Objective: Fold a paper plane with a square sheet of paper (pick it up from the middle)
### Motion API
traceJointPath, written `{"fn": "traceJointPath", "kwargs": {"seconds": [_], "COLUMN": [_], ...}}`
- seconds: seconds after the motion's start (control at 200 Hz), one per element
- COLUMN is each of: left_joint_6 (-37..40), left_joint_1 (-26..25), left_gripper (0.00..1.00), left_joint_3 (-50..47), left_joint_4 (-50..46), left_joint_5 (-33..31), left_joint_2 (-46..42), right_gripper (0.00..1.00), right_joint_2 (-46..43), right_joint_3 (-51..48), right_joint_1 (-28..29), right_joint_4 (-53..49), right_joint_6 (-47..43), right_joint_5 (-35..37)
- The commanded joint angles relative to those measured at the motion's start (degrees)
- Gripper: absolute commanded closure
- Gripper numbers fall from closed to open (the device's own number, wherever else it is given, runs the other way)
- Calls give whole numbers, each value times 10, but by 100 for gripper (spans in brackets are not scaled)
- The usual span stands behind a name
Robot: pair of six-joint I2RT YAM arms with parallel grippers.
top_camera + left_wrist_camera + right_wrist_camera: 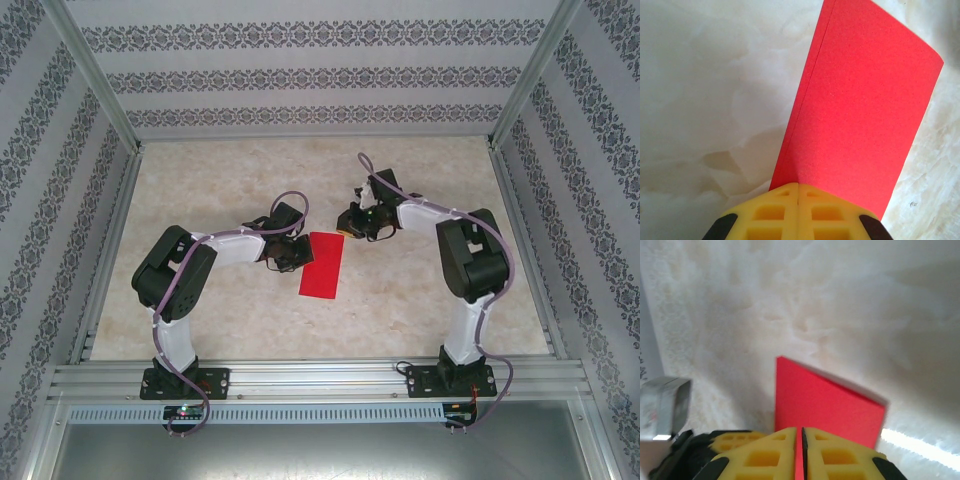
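Left pincer: the left gripper (pixel 294 260) (pixel 798 186) has its yellow fingers (pixel 771 212) pressed flat together with no gap. They sit at the left long side of the red sheet. The sheet's face runs on ahead of the tips, not clamped in the seam, and I cannot tell whether the tips touch it.

Right pincer: the right gripper (pixel 352 232) (pixel 801 430) is slightly open, with red paper showing between its yellow fingers (pixel 837 455). It sits at the sheet's far right corner, and whether it touches the paper I cannot tell.

Paper: the square sheet of paper (pixel 322 265) (pixel 860 115) (pixel 825 405) lies doubled over into a long narrow rectangle, with two layers showing along its left edge in the left wrist view. It is in the middle of the table, between the two grippers, with its long side running slightly aslant.

Table: the table (pixel 420 290) (pixel 705 100) (pixel 840 305) has a pale, marbled cream top.

Arms: both are bent inward from their bases at the near edge, each trailing a lilac cable (pixel 290 197).

Surround: an aluminium rail (pixel 320 375) runs along the near edge, and patterned walls (pixel 300 80) stand on three sides.
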Motion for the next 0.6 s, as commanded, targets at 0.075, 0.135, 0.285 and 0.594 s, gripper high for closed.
{"fn": "traceJointPath", "kwargs": {"seconds": [0.075, 0.135, 0.285, 0.594], "left_joint_6": [7, 8, 8, 8], "left_joint_1": [-4, -4, -4, -5], "left_gripper": [100, 100, 100, 100], "left_joint_3": [-21, -21, -21, -19], "left_joint_4": [-64, -63, -63, -66], "left_joint_5": [-21, -20, -21, -21], "left_joint_2": [2, 2, 1, 1], "right_gripper": [87, 87, 87, 86], "right_joint_2": [-22, -24, -16, -54], "right_joint_3": [-72, -91, -131, -162], "right_joint_1": [34, 43, 58, 58], "right_joint_4": [40, 51, 71, 84], "right_joint_6": [7, 11, 12, -1], "right_joint_5": [-5, -5, 12, -10]}}
